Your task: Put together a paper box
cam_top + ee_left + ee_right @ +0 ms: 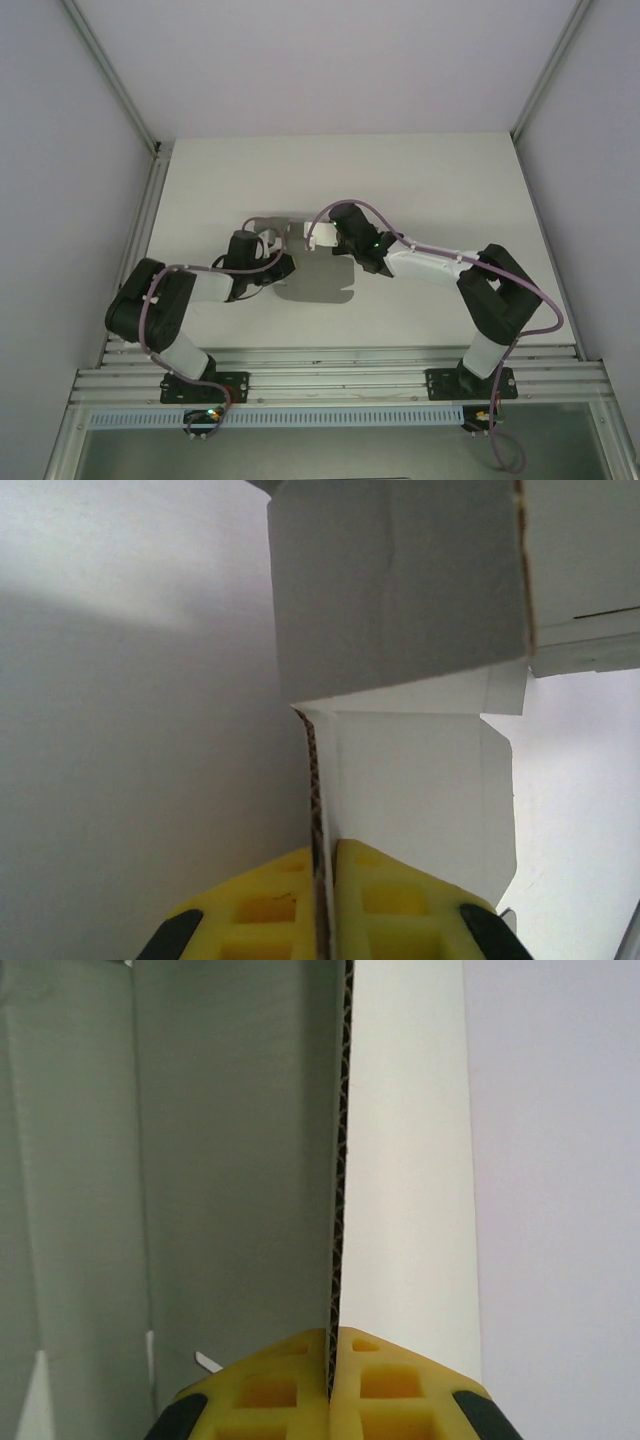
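A white matte table (400, 170) fills the middle of the top view. Plain pale panels with a lilac cast close it in: a back wall (330, 60) across the top of the frame, a left wall (50, 200) and a right wall (600, 200). Slim metal posts run diagonally at the upper left (110, 75) and the upper right (545, 70). Ribbed aluminium rails (340, 365) cross the lower part of the frame, with a slotted white strip (330, 415) just below them. The light is soft and even.
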Robot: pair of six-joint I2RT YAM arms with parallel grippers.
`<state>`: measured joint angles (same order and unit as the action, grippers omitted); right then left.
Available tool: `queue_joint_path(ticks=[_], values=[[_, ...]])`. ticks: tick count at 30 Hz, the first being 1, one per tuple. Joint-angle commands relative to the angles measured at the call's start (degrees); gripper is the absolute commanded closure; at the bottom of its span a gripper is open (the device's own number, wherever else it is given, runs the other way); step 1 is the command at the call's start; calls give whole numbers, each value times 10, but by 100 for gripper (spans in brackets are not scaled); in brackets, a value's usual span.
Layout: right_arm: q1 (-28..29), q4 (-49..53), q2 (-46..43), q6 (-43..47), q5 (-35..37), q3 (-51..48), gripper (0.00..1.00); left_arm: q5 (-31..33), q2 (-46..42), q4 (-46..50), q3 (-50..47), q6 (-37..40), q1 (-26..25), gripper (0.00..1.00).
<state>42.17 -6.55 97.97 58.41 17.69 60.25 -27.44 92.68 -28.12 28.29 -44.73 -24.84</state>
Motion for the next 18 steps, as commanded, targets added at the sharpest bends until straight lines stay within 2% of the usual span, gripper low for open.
queue_joint_path(ticks=[1,3,4,6,9,10,11,13,16,17,18], values=[[20,56,18,-3,-52,-12,100,-4,17,-94,0,-22,-6,100],[22,64,24,-10,-61,-13,100,-4,19,-90,0,-21,-6,100],[24,66,28,-11,-63,-13,100,-2,18,-78,3,-18,-6,96],[27,66,35,-11,-58,-14,100,8,12,-47,8,-7,-6,76],[28,61,47,-9,-38,-11,100,24,-20,-8,5,10,-6,63],[28,57,52,-5,-32,-11,100,36,-37,19,6,20,-6,54],[28,55,54,-2,-27,-9,100,53,-56,55,8,31,-6,44],[28,53,57,-1,-25,-7,100,112,-104,157,18,56,-8,37],[27,50,56,-2,-28,-7,100,206,-181,291,28,88,-12,14],[27,48,58,-1,-26,-8,100,235,-206,328,31,93,-13,0],[28,46,60,1,-24,-9,100,263,-233,366,35,97,-13,0]])
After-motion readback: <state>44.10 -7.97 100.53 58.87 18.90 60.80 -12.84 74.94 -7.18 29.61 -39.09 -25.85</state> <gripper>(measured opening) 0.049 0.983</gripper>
